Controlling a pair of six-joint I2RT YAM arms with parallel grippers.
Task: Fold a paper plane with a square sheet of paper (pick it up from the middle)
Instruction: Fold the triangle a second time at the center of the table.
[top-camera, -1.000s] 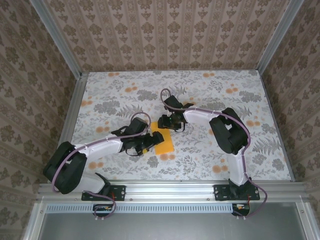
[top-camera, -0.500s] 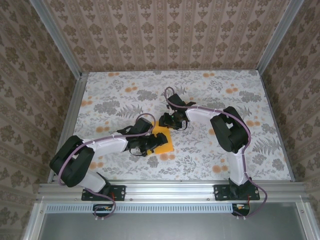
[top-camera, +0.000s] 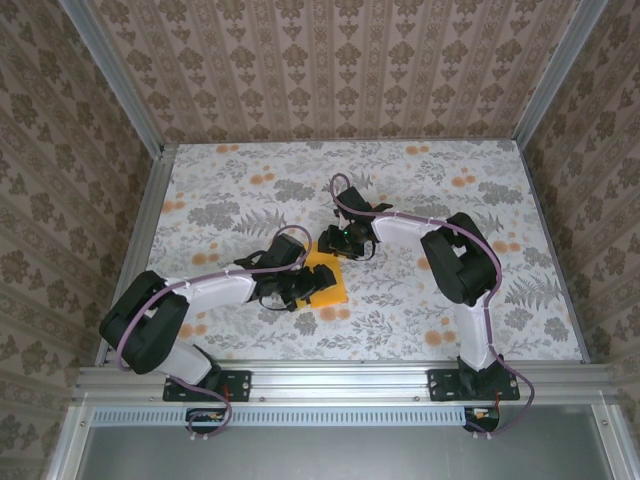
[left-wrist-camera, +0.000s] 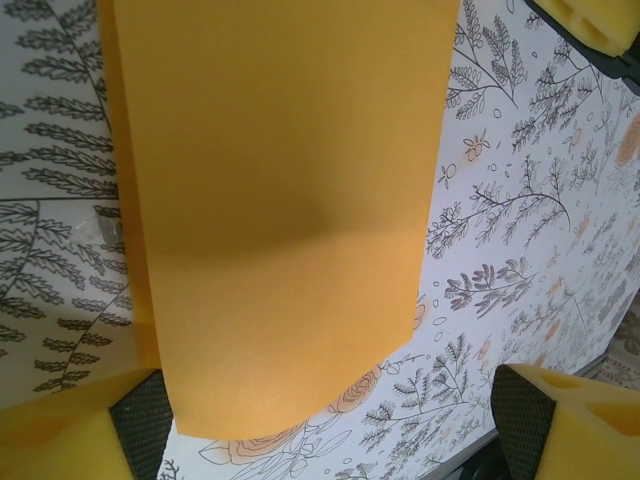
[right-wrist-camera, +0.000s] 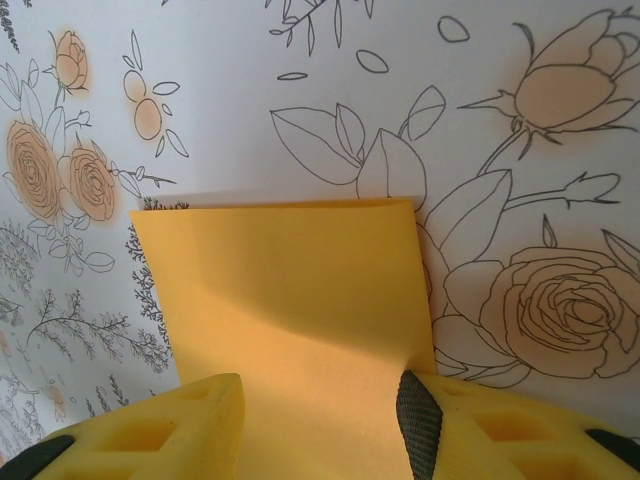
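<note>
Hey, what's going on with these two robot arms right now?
Both arms reach in over a thin orange-yellow sheet of paper lying on the floral-print table. The left gripper is over the sheet's left side with its jaws wide open. The right gripper is at the far edge, jaws apart, with the sheet running between its fingers. No plane shape is visible yet.

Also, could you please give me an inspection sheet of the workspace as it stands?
Surface: floral-print table cover, flat.
Job's things: orange-yellow paper lying flat mid-table, seemingly doubled over; no plane shape yet.
Clutter: nothing seen.
Grippers: left gripper open, fingers flanking one end of the paper; right gripper open, paper running between its fingers.
Cables: purple cables routed along both arms.
Surroundings: patterned walls, aluminium frame.
</note>
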